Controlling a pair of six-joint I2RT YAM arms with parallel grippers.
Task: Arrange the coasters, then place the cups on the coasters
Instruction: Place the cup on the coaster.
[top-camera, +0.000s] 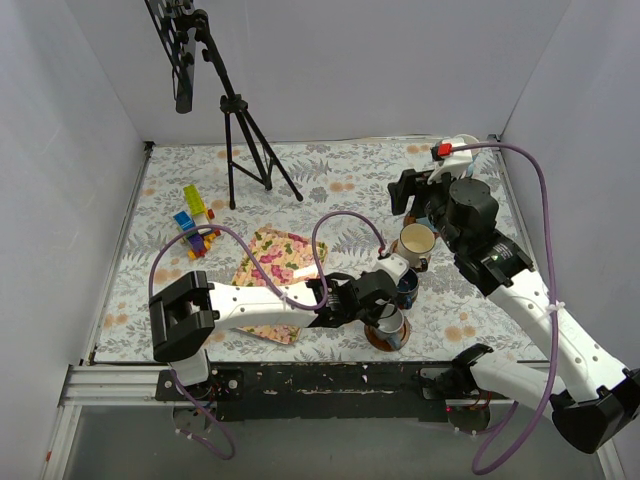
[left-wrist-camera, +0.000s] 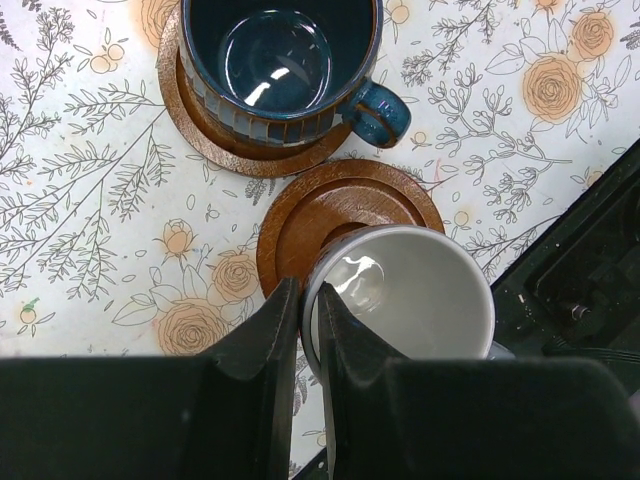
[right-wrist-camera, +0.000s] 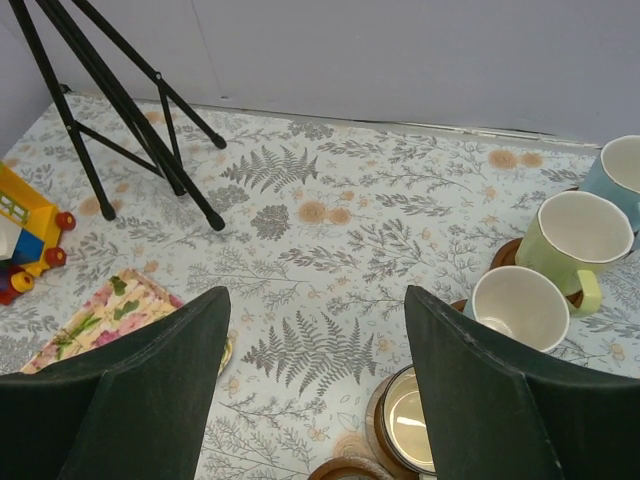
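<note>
My left gripper (left-wrist-camera: 308, 290) is shut on the rim of a grey-white cup (left-wrist-camera: 420, 295), one finger inside and one outside. The cup hangs over the near right part of a brown coaster (left-wrist-camera: 320, 210); whether it touches I cannot tell. Just beyond, a dark navy cup (left-wrist-camera: 275, 60) stands on its own coaster (left-wrist-camera: 200, 125). From above, the held cup (top-camera: 391, 322) is near the table's front edge and a cream cup (top-camera: 415, 240) lies farther back. My right gripper (right-wrist-camera: 315, 300) hangs open and empty above the table. To its right are yellow-green (right-wrist-camera: 575, 235), light blue (right-wrist-camera: 625, 165) and pale (right-wrist-camera: 518, 305) cups.
A floral cloth mat (top-camera: 275, 265) lies left of the cups, under my left arm. Colourful toy blocks (top-camera: 195, 225) and a black tripod (top-camera: 245, 150) stand at the back left. A black rail (top-camera: 330, 385) runs along the front edge, close to the held cup.
</note>
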